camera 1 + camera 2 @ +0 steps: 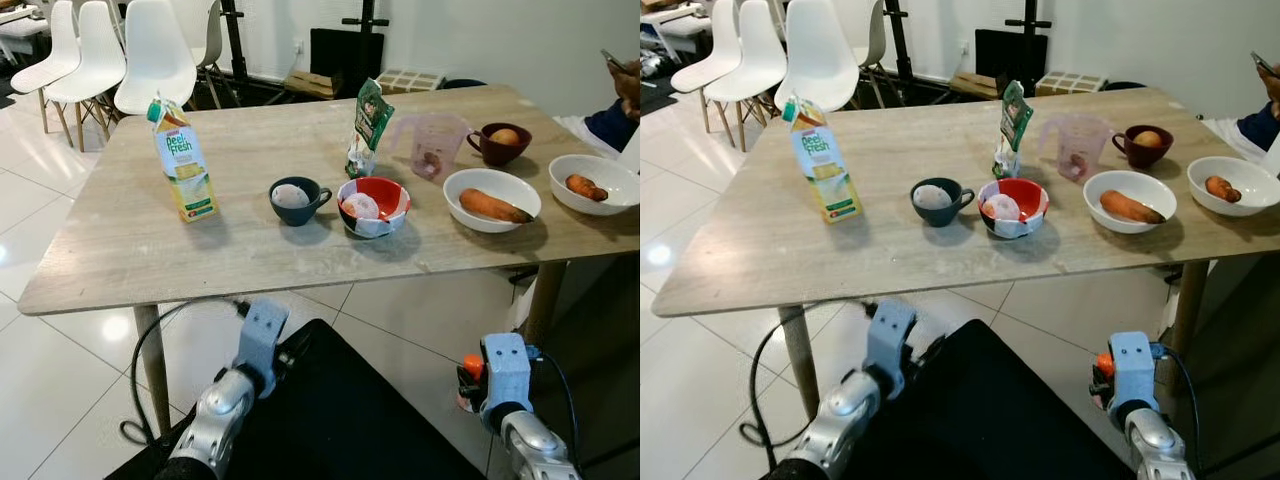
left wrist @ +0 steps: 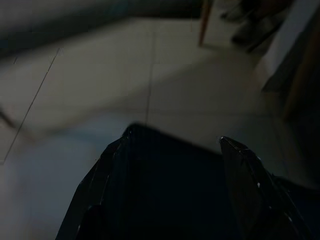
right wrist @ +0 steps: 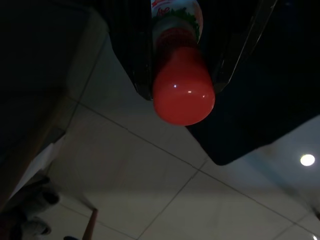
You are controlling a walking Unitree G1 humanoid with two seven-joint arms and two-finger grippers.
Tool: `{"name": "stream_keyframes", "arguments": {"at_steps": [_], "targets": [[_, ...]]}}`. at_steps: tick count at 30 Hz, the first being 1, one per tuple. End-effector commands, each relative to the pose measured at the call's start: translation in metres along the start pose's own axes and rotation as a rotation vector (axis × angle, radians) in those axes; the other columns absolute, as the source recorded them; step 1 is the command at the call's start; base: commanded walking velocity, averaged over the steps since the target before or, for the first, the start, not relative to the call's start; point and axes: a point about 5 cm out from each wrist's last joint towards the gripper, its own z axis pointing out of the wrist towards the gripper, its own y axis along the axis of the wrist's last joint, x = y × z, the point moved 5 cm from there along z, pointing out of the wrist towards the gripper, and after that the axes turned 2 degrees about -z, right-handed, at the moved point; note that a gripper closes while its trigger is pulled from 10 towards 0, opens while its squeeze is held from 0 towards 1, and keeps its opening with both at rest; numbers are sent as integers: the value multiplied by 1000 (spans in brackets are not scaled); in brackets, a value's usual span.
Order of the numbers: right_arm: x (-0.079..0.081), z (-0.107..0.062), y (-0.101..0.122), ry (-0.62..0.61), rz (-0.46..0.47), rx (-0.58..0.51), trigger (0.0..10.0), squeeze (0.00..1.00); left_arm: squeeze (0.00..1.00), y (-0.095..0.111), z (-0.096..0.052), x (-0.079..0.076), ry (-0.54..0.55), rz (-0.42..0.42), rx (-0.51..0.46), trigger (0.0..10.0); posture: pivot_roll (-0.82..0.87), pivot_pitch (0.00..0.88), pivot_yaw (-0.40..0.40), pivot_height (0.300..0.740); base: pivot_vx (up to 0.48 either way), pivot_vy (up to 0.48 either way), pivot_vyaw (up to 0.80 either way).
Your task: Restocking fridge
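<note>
Red-capped bottle (image 3: 183, 85) sits pinched betw. the right gripper (image 3: 183, 60) fingers, held low below the table's near edge; its orange cap (image 1: 472, 367) peeks beside the R wrist. Left gripper (image 2: 175, 165) hangs low over floor tiles, fingers spread, nothing betw. them. On the table (image 1: 120, 250): juice carton (image 1: 183, 160) twd. left edge; dark mug (image 1: 296, 199) and red bowl (image 1: 373, 206) mid; green pouch (image 1: 368, 127) and pink jug (image 1: 431, 144) behind; white bowl w/ carrot (image 1: 492, 205) near right edge.
</note>
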Motion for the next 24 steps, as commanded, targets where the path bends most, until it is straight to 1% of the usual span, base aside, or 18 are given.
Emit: {"name": "stream_keyframes", "arguments": {"at_steps": [1,2,3,4,5,6,7,8,10,11,12,14,15,16,19,21,23,24], "targets": [[10,-2,-11,14,-30,28,10000,0,0,-18,-9,15,61,-12,46,10000,-211,97,25,740,0,0,0],[14,-2,-18,28,-39,56,10000,0,0,-27,-14,21,92,-27,66,10000,-208,97,24,740,0,0,0],[14,-2,-18,28,-39,56,10000,0,0,-27,-14,21,92,-27,66,10000,-208,97,24,740,0,0,0],[18,-3,-23,29,-22,78,10000,0,0,-34,-19,28,120,-36,80,10000,-199,99,17,740,0,0,0],[18,-3,-23,29,-22,78,10000,0,0,-34,-19,28,120,-36,80,10000,-199,99,17,740,0,0,0],[20,-4,-27,29,-8,93,10000,0,0,-38,-23,32,138,-41,88,10000,-199,99,17,740,0,0,0],[25,-4,-30,36,7,97,10000,0,0,-45,-29,39,171,-58,98,10000,-187,97,12,740,0,0,0],[25,-4,-30,36,7,97,10000,0,0,-45,-29,39,171,-58,98,10000,-187,97,12,740,0,0,0],[37,-4,-32,75,21,93,10000,0,0,-57,-39,53,234,-93,126,10000,-181,96,8,740,0,0,0],[42,-4,-33,91,28,91,10000,0,0,-61,-43,57,253,-103,136,10000,-181,97,8,740,0,0,0],[42,-4,-33,91,28,91,10000,0,0,-61,-43,57,253,-103,136,10000,-181,97,8,740,0,0,0],[49,-3,-33,104,78,90,10000,0,0,-70,-48,64,289,-135,160,10000,-180,98,8,740,0,0,0],[49,-3,-33,104,78,90,10000,0,0,-70,-48,64,289,-135,160,10000,-180,98,8,740,0,0,0],[51,-2,-33,94,108,92,10000,0,0,-75,-51,66,304,-149,178,10000,-180,98,8,740,0,0,0],[51,-1,-33,71,125,97,10000,0,0,-82,-54,67,315,-159,201,10000,-179,95,8,740,0,0,0],[59,0,-34,74,164,105,10000,0,0,-102,-66,67,344,-160,269,10000,-176,77,8,740,0,0,0],[65,0,-35,90,191,108,10000,0,0,-113,-74,68,367,-161,303,10000,-174,76,7,740,0,0,0],[65,2,-29,69,203,80,10000,0,0,-117,-78,69,385,-169,314,10000,-165,67,0,740,0,0,0]]}}
